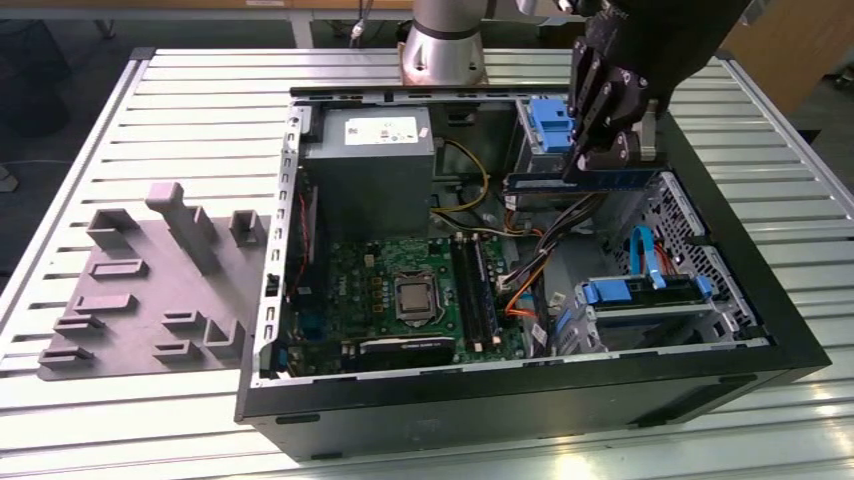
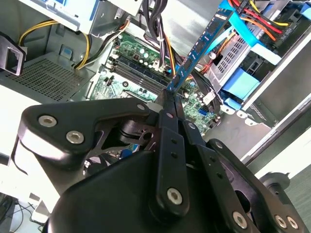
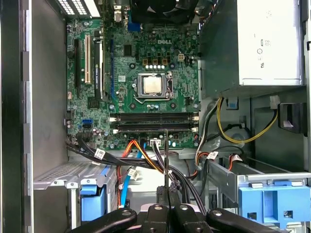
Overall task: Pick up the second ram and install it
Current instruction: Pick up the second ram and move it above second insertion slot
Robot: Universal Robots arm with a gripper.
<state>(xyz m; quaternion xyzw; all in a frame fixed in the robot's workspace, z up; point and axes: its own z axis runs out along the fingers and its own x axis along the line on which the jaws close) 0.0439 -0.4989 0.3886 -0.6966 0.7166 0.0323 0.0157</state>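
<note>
– Gripper [image 1: 603,165] first: what are its fingers doing?

– They are pressed together on the second ram [image 1: 541,181], pinching its flat faces. I think that grip is chosen to leave the stick's long edge bare for a slot.

– Where is the stick?

– It is in the air in the upper part of the exterior view, toward that view's right, above the drive bays and cables. It lies roughly level, with most of its length reaching toward the exterior view's right of the fingertips. In the second wrist view it juts out beyond the fingertips as a long, thin strip.

– Is it seated?

– No. The memory slots [image 1: 474,285] sit lower in the middle of the exterior view, well apart from the stick. They run up and down the picture while the stick runs across, so it looks carried rather than lined up. I cannot tell which slot is already filled.

– What is around them?

– The slots lie on the green motherboard [image 1: 380,265], just beside the processor socket [image 1: 416,298]. The grey power supply [image 1: 371,150] stands above that in the frame. All of it sits in the open computer case [image 1: 534,405], which lies on its side, probably so that an arm can reach in from above.

– And outside the case?

– A light grey tray [image 1: 134,300] rests on the slatted table [image 1: 200,80] at the lower left.
</note>
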